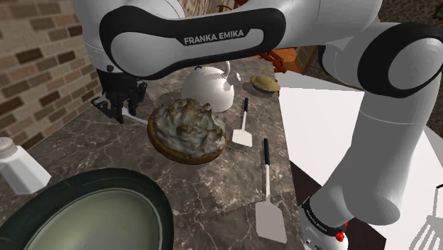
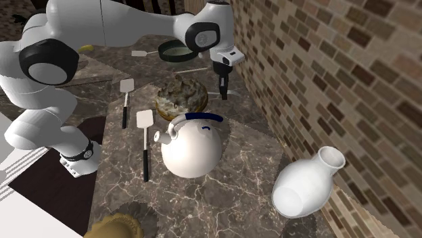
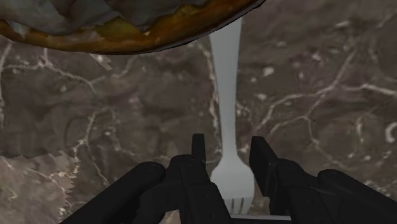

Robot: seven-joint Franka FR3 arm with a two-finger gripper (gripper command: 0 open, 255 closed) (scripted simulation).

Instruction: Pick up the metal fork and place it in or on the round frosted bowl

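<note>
Wrist view puts the claw (image 3: 228, 144) low over the dark marbled surface (image 3: 331, 83), its two black fingers spread apart with the fork (image 3: 226, 76) lying between them. Neither finger touches the fork, so nothing is gripped yet. The fingers straddle the narrow neck just above the tines. That looks chosen, since the pale fork lies flat and the neck gives a slim part to pinch from both sides.

The fork's handle runs straight from the claw toward the pie (image 3: 127, 25), and its far end is hidden behind the pie's crust. Working at the tine end probably keeps the fingers clear of that crust.

From the shoulder camera, the claw (image 1: 124, 110) hangs in the strip between the pie (image 1: 188, 128) and the brick wall (image 1: 42, 50), pointing down. The bowl (image 1: 160, 206), dark-rimmed and pale inside, sits near the pie, on the side away from the white kettle (image 1: 209, 85).

In my judgement the next step is closing on the neck and lifting straight up. Otherwise the handle may drag against the pie before the carry to the bowl.
</note>
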